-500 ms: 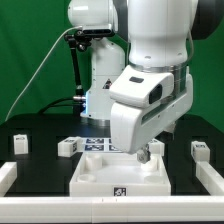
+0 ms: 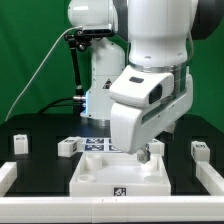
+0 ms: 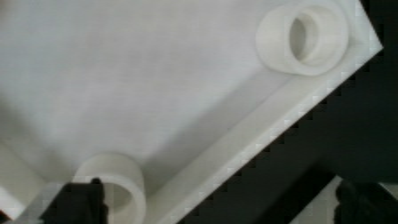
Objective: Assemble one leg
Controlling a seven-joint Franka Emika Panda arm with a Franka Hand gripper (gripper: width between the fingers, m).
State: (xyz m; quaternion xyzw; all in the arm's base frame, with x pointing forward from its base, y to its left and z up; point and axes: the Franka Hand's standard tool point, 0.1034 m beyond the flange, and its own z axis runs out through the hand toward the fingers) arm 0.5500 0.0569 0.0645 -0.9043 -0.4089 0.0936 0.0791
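My gripper [image 2: 145, 153] hangs low over the far right part of the large flat white tray-like piece [image 2: 120, 172]. In the wrist view the gripper [image 3: 222, 205] is open. Its dark fingertips [image 3: 80, 203] stand wide apart, with the tray piece's edge [image 3: 249, 125] and one round recess [image 3: 118, 182] between them. A second round recess [image 3: 306, 38] lies farther off. Nothing is held. Four small white legs lie on the black table: one [image 2: 18, 143] at the exterior view's left, one [image 2: 67, 147] beside the tray piece, one behind it, one [image 2: 200, 150] at the right.
The marker board [image 2: 97, 143] lies behind the tray piece, partly hidden by the arm. White border rails [image 2: 6, 176] [image 2: 215, 175] stand at the table's front corners. A camera stand [image 2: 78, 60] with cables rises at the back left.
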